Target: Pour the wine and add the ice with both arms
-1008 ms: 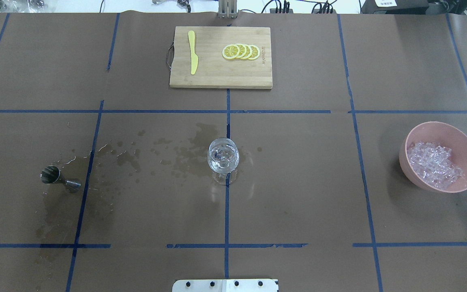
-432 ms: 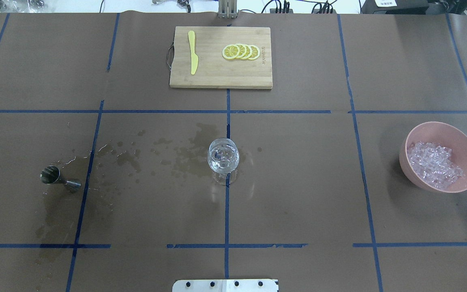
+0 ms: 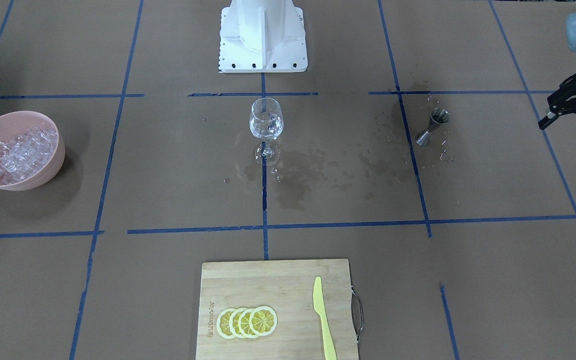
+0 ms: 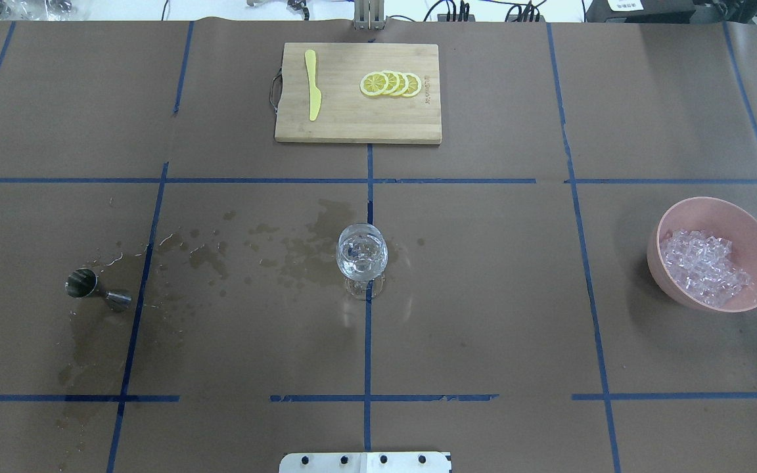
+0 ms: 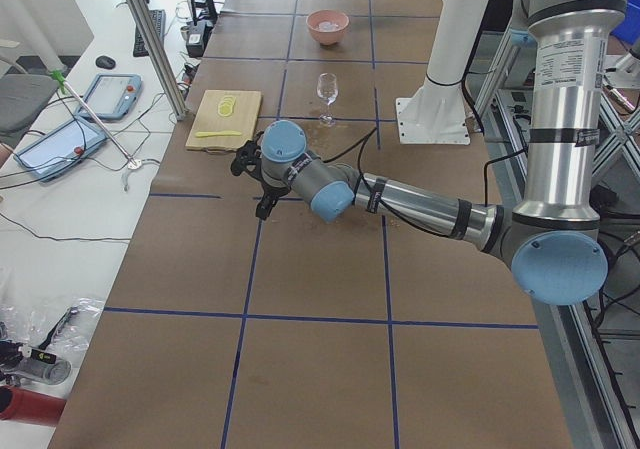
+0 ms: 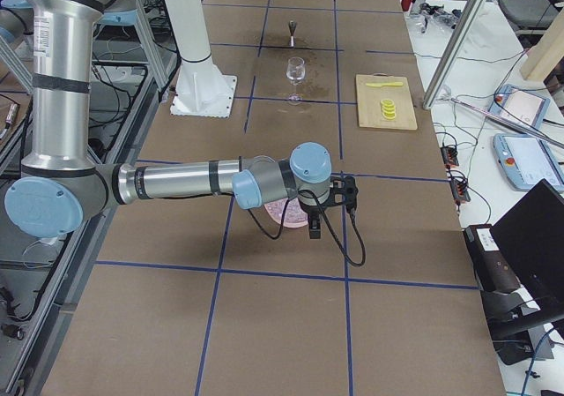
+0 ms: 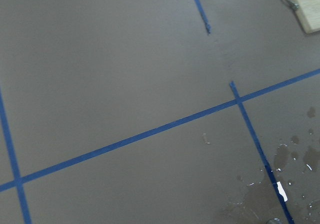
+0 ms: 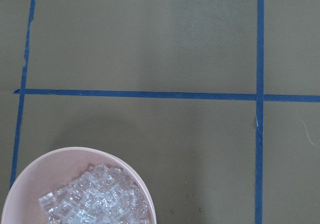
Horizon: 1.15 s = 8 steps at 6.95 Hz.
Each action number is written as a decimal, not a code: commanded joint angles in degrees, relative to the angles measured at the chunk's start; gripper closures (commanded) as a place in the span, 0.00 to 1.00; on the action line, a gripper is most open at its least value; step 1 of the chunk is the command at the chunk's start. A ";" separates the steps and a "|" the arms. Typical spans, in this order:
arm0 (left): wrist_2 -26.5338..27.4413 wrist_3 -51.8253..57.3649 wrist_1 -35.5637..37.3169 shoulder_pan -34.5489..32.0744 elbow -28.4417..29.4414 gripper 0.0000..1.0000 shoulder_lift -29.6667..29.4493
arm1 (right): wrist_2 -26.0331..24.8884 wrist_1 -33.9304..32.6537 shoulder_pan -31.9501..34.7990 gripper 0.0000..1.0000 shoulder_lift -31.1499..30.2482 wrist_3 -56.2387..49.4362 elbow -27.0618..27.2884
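The ice (image 4: 704,268) lies heaped in the pink bowl (image 4: 746,220) at the robot's right end of the surface (image 4: 483,315), well apart from the wine glass (image 4: 362,253) standing at the centre. The left end effector (image 3: 568,131) hangs wide and empty, out past the metal jigger (image 3: 433,127). The right end effector (image 6: 330,204) hovers out past the bowl. Its fingers are wide apart.

Overhead and front-facing: steeply down on the desk (image 4: 483,295) from opposite sides, sharing the wine glass (image 4: 363,253). Side views: along the desk. Wrist views: close above it.
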 commanded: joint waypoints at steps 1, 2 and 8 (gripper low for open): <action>1.57 -12.81 -7.21 5.05 -1.58 0.04 -0.82 | 0.42 0.28 -1.18 0.00 -0.01 -0.08 0.07; 13.34 -26.21 -19.60 11.44 -1.68 0.04 0.57 | 0.42 1.68 -2.05 0.00 -0.01 -0.08 -0.02; 84.89 -44.27 -31.94 54.96 -13.27 0.01 19.73 | 0.16 4.68 -3.38 0.00 -0.19 -0.17 -0.19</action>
